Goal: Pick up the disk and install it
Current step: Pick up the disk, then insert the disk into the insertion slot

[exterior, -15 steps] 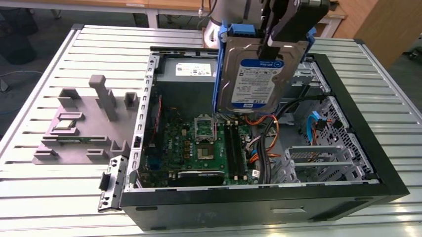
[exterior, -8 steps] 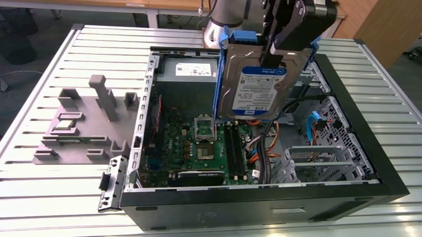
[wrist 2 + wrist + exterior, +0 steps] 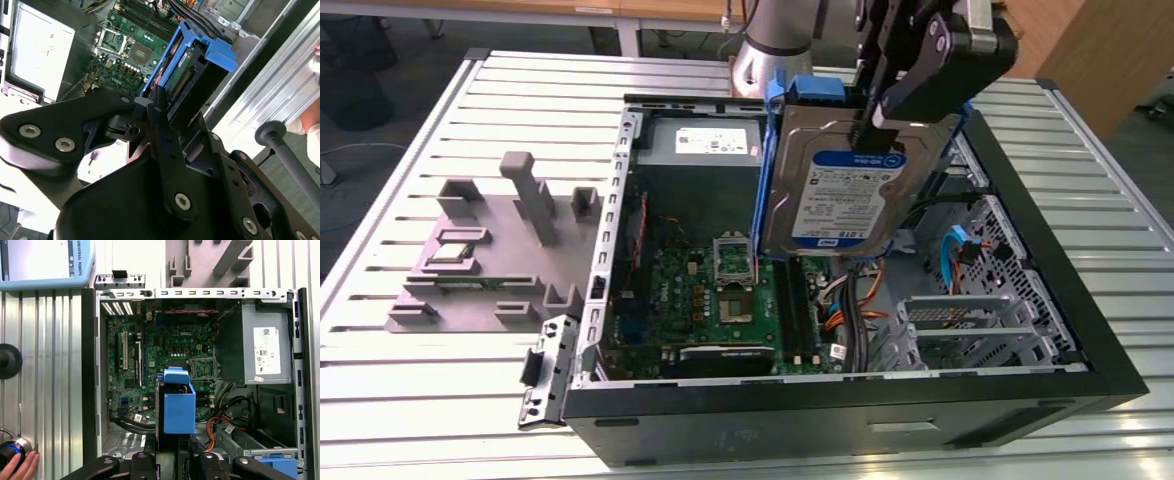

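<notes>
the claw (image 3: 874, 135) is clamped on the disk (image 3: 834, 200), holding it upright above the open computer case (image 3: 854, 420). pickup looks done; installing it is left

A silver slatted metal table (image 3: 454, 380) carries everything. In the exterior view, an open black tower computer case (image 3: 854, 410) lies on its side across the table's middle, its open side up, reaching close to the near edge. Just beside it, toward the exterior view's left edge of the table, sits a grey plastic fixture (image 3: 494, 260) with several upright posts. The arm's silver cylindrical base (image 3: 767, 55) stands at the far edge behind the case. In the first wrist view, a light-blue-framed flat tablet (image 3: 45, 265) rests over the slats outside the case's black wall.
</notes>
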You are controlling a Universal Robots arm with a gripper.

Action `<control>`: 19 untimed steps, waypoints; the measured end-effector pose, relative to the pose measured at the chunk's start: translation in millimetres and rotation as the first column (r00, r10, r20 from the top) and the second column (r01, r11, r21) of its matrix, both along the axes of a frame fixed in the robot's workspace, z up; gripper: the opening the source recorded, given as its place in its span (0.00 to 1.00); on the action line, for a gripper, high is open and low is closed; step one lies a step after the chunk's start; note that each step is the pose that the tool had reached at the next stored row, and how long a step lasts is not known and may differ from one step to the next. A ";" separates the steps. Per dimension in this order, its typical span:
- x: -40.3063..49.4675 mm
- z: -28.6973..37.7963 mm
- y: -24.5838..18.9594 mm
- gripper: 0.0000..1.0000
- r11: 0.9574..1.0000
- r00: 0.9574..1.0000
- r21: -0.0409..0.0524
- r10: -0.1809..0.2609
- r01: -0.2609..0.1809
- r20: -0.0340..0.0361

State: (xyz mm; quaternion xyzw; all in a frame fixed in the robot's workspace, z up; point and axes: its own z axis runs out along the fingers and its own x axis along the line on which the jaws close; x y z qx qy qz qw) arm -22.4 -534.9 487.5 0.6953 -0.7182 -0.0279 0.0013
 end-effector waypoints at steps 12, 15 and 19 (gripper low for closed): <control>0.0 0.0 -2.1 0.35 1.000 1.000 0.000 0.000 0.000 0.000; 0.1 0.0 -2.1 0.35 1.000 1.000 0.000 0.000 0.000 0.000; 4.3 -0.2 -2.2 0.35 1.000 1.000 0.000 0.000 0.000 0.000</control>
